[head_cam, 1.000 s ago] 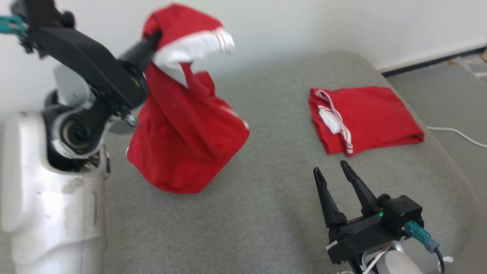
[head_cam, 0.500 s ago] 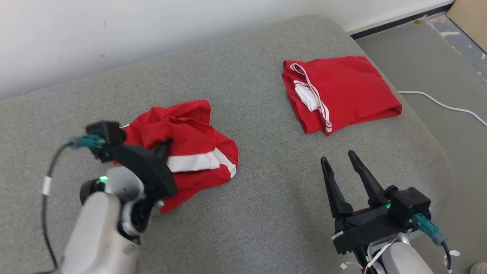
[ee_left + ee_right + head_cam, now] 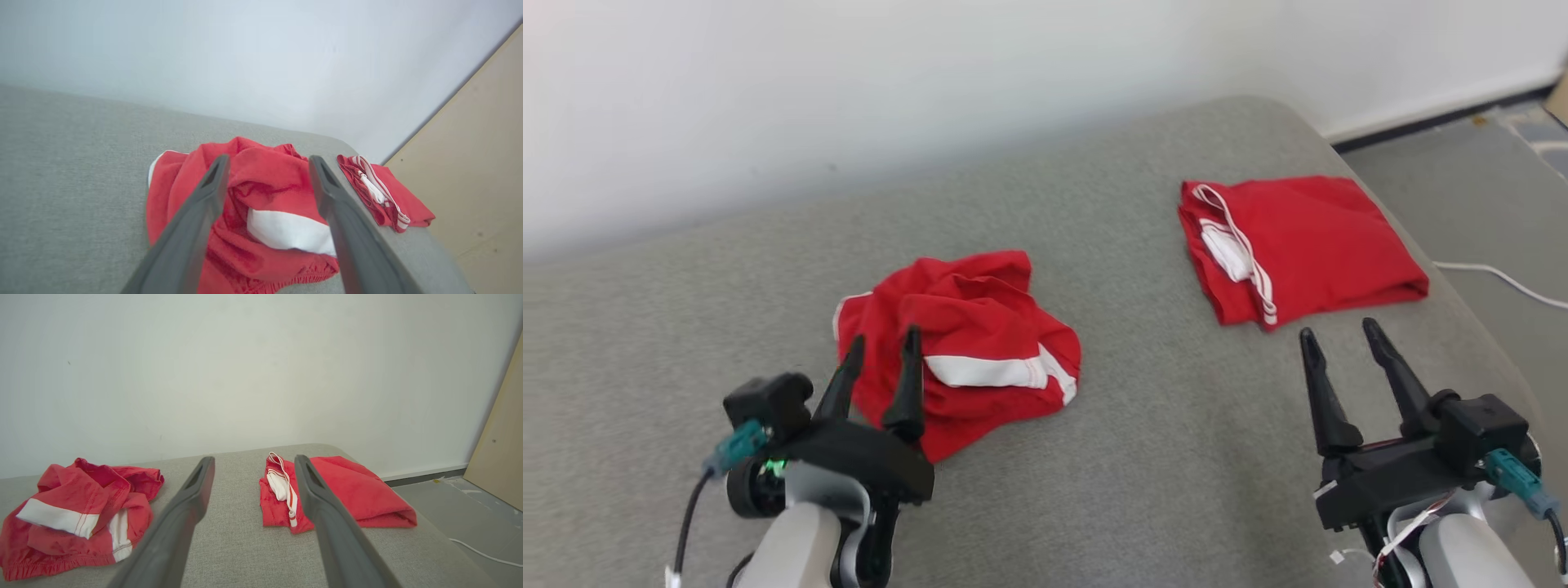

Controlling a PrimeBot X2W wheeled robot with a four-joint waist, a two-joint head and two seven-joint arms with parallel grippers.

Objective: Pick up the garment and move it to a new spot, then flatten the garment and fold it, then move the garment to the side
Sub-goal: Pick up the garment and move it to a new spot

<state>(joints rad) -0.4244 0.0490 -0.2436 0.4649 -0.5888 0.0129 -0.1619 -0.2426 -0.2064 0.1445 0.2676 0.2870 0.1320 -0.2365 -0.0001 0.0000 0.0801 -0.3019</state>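
Left gripper (image 3: pixel 884 336) just let go, open now; garment (image 3: pixel 980 327) sits bunched at its twelve o'clock, needs flattening next; right gripper (image 3: pixel 1339 328) open too

1. Crumpled garment (image 3: pixel 980 310): its near-left part is hidden behind the left gripper (image 3: pixel 885 335), head view.
2. Folded garment (image 3: pixel 359 494): a strip is hidden behind a finger of the right gripper (image 3: pixel 253 459), right wrist view.
3. White cable (image 3: pixel 1499 278): cut off at the right edge.
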